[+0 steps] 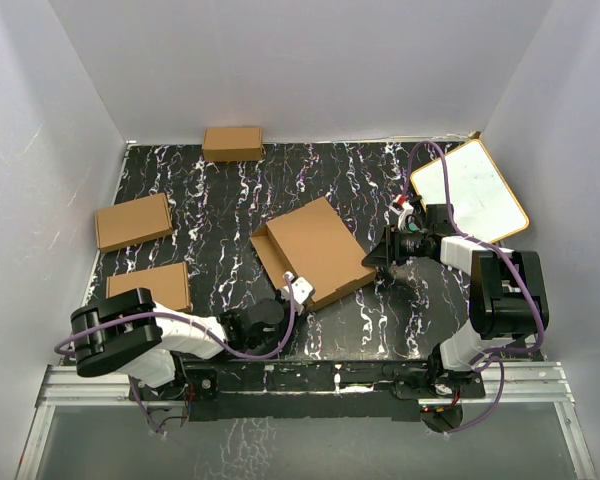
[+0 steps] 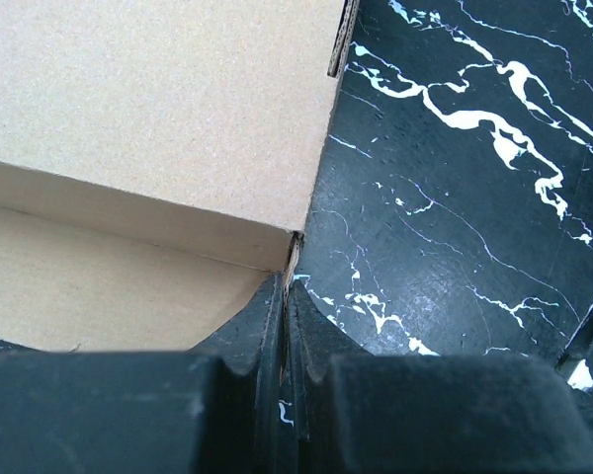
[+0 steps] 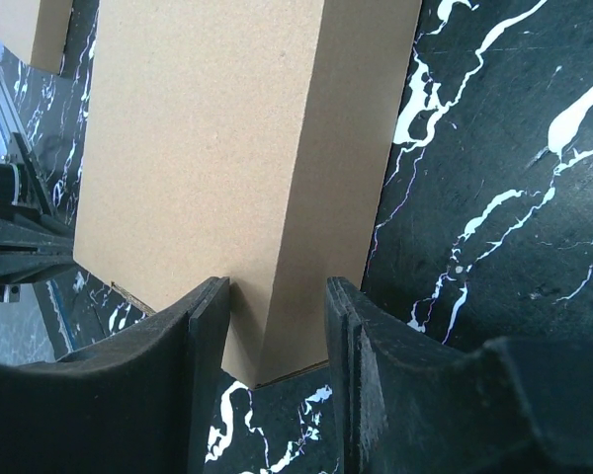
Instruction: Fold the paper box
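The left fingers are pressed shut, tips at a corner of the paper box on the tabletop; the right fingers stand partly spread, another box corner between them; whether they clamp it, I cannot tell.

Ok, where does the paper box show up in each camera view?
Top external: paper box lies mid-table, between the arms.
Left wrist: upper left, its corner at the left claw tips.
Right wrist: upper centre, its corner between the right claw fingers.
Shared landmark: the black white-veined tabletop.
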Available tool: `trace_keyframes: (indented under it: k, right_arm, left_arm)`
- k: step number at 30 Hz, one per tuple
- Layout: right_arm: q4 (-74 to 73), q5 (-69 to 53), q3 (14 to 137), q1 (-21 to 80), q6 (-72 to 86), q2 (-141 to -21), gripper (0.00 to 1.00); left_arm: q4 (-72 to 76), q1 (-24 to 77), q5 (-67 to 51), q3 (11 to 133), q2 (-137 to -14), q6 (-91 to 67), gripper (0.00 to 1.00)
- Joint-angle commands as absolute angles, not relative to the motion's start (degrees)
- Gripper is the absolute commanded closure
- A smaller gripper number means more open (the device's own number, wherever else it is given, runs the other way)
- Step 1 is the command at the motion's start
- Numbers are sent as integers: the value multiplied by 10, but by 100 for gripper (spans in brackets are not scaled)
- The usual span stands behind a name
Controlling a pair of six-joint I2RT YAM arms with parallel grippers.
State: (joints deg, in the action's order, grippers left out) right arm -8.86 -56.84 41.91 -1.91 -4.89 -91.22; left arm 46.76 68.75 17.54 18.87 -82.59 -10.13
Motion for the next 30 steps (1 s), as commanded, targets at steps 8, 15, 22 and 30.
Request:
trace_keyframes:
  k: [8,15,22,30]
  right_arm:
    - [-85,-533,436,-7,-75,-921,54]
    - [-89,-532,438,-4,-81,-922,54]
    - [-94,-535,440,14,-87,-922,55]
    - [-96,-539,441,21,-89,-922,55]
  left_arm:
    - [394,686,216,235,-802,-113,100]
    - [349,686,219,263,-802,-120,100]
    - [314,686,220,283,-804,-124,100]
    - [242,686,230,327,-804,-129,100]
